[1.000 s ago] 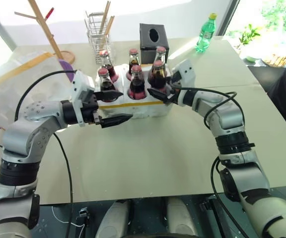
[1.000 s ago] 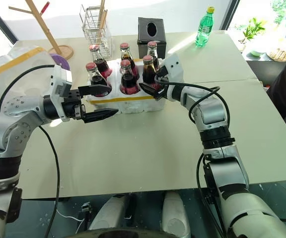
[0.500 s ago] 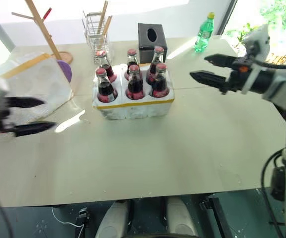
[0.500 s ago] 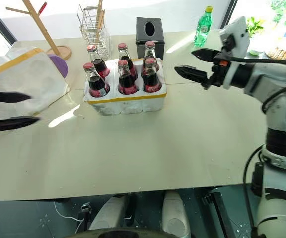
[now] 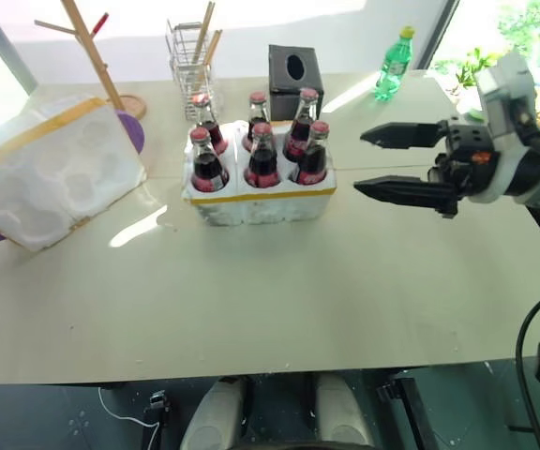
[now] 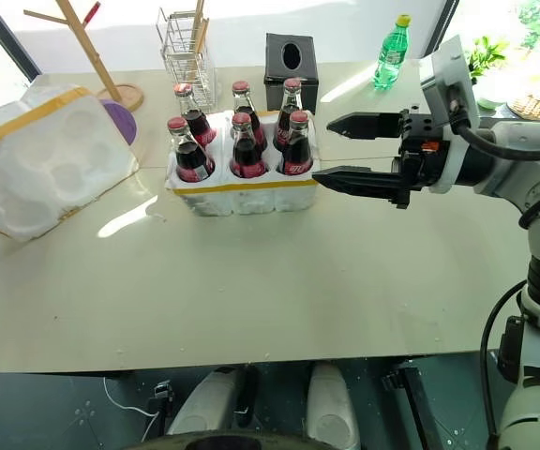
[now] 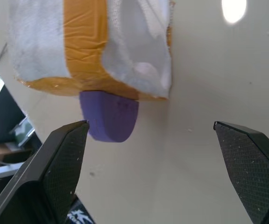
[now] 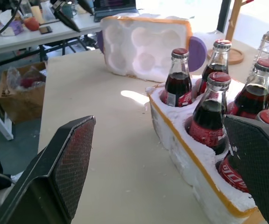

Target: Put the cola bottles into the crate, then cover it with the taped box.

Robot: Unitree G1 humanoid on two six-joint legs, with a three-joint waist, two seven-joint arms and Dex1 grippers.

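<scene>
- Head views: the crate (image 5: 259,200), white foam with a yellow band, sits mid-table with all six cola bottles (image 5: 262,157) upright in its holes, two rows of three.
- The taped box (image 5: 50,171) lies tilted at the table's left side, well apart from the crate, its moulded hollows facing the crate and a yellow band along its upper edge. A purple disc (image 5: 129,132) shows behind it.
- The right gripper (image 5: 394,161) hangs level above the table just right of the crate, fingers pointing at it, jaws spread wide and empty, touching nothing.
- At the far edge: a wire rack (image 5: 189,56), a black tissue box (image 5: 294,69), a green bottle (image 5: 393,64) and a wooden stand (image 5: 92,54).
- Left wrist view: the left gripper (image 7: 148,172) hovers over the table (image 7: 190,84), jaws fully apart with nothing between them. Ahead lies a corner of the taped box with a broad yellow band; the purple disc pokes out from under it.
- Right wrist view: the right gripper's fingers (image 8: 67,163) frame the crate end-on, bottles seated in it, red caps on. Beyond, the taped box shows its hollowed inside.
</scene>
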